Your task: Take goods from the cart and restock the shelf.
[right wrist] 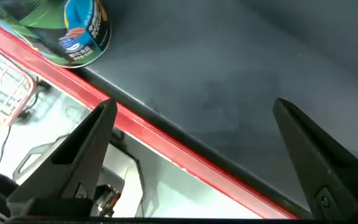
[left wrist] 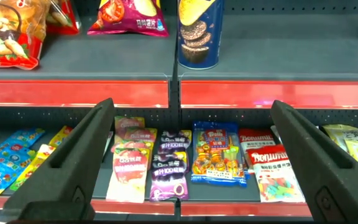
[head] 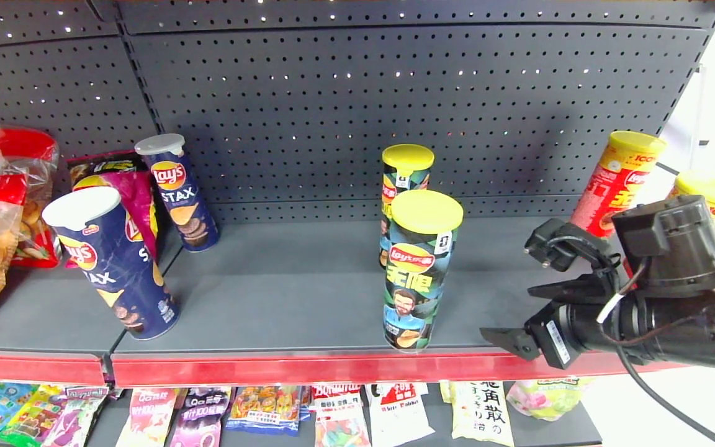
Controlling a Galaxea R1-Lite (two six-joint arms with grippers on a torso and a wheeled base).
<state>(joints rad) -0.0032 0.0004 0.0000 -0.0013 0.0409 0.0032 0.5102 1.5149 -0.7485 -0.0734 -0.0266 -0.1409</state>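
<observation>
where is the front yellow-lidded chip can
Head view: front yellow-lidded chip can stands upright by the red shelf edge, right of centre, before its twin can.

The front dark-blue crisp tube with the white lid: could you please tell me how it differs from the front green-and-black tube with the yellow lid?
The dark-blue crisp tube has a white lid; the green-and-black crisp tube, a yellow one. The dark-blue crisp tube stands further left, the green-and-black crisp tube mid-shelf. Both are cylinders near the red shelf edge.

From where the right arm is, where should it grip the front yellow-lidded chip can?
Around the middle of the front yellow-lidded chip can, coming from its right. It stands upright, a second can close behind, free shelf to its right, where the open right gripper is.
</observation>
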